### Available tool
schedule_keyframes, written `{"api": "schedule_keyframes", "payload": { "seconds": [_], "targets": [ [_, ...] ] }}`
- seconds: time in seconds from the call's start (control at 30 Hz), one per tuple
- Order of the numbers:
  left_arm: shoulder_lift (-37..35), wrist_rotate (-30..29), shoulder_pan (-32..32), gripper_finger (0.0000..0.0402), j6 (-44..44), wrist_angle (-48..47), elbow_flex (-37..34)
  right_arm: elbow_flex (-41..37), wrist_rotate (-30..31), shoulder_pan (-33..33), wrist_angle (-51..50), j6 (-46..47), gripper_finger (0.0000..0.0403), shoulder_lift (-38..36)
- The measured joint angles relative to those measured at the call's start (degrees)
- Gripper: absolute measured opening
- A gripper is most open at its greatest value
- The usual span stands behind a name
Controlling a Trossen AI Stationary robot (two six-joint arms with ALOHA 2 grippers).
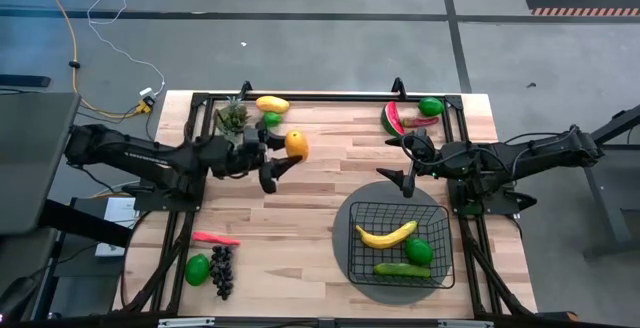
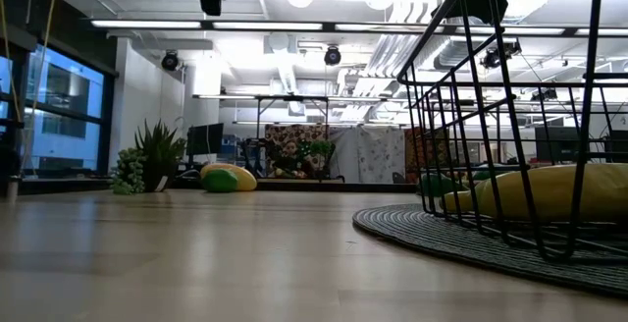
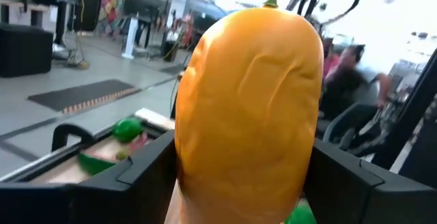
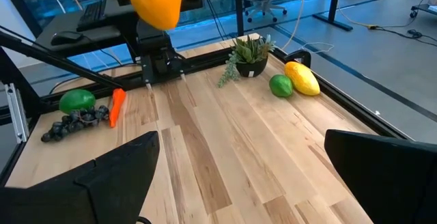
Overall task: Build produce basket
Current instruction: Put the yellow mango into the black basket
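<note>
"What fills your view?"
"The orange mango (image 3: 249, 108), clamped in my left hand (image 1: 272, 160) above the surface (image 1: 320, 168)."
"And now?"
"I hold it high, not yet over the basket (image 1: 398, 243); my right hand (image 1: 409, 163) waits spread beside it."

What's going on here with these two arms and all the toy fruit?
The robot is filling a black wire basket with toy produce. The left gripper holds an orange mango between its fingers, lifted above the table. The right gripper waits open beside the basket, empty. A banana, a lime and a cucumber are already inside; other pieces lie around the table.
</note>
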Motion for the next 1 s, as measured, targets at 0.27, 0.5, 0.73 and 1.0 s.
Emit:
{"api": "schedule_keyframes", "payload": {
  "seconds": [0.27, 0.5, 0.73, 1.0],
  "targets": [
    [0.01, 1.79, -0.13, 0.0258, 3.12, -0.09, -0.03, -0.01, -0.06, -0.02, 0.02, 0.00, 0.0399, 0.00],
    [0.01, 3.02, -0.13, 0.0258, 3.43, -1.05, -0.03, -0.01, -0.28, 0.00, 0.04, 0.01, 0.0399, 0.00],
    [1.46, 3.02, -0.13, 0.0258, 3.43, -0.58, -0.02, 0.00, -2.52, -0.02, 3.37, 0.92, 0.0399, 0.28],
    [14.16, 3.24, -1.23, 0.0258, 3.43, 0.96, 7.93, -0.02, -3.65, -0.02, 18.18, -3.45, 0.0399, 7.73]
  ]
}}
